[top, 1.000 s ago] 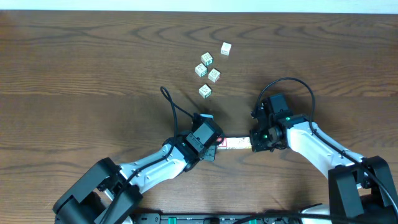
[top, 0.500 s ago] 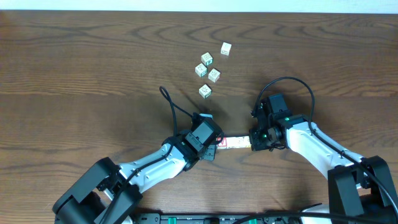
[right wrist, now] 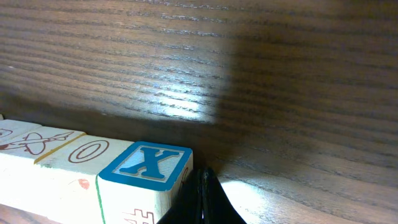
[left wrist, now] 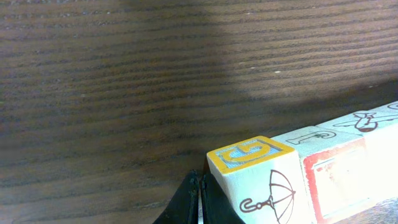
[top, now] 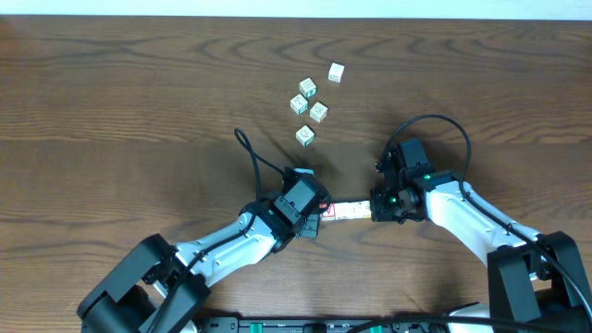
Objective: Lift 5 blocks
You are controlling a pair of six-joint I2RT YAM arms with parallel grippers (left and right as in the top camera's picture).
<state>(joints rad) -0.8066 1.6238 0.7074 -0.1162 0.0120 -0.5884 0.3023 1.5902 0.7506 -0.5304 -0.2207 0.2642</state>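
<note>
**Wooden blocks in one row, pressed end to end between two claws**

One short row of blocks (top: 347,212) spans the gap between the two arms, near the front middle of the table (top: 139,92). The left gripper (left wrist: 198,200) has its fingers closed together with nothing between them, the tips set against the yellow-edged block (left wrist: 252,152) at that end. Next along sits one red-framed block (left wrist: 336,177), then two more pale faces, so four show from this side. The right gripper (right wrist: 202,198) is likewise pinched closed on nothing, its tips against the blue X block (right wrist: 148,163). Beside that come one O block (right wrist: 87,151) and two more printed faces, four in all here. The overhead view is too small to count the full row. A shadow band lies on the wood alongside it; whether the row is clear of the table I cannot tell. Five loose cubes (top: 318,112) lie scattered well behind, apart from both arms.
</note>
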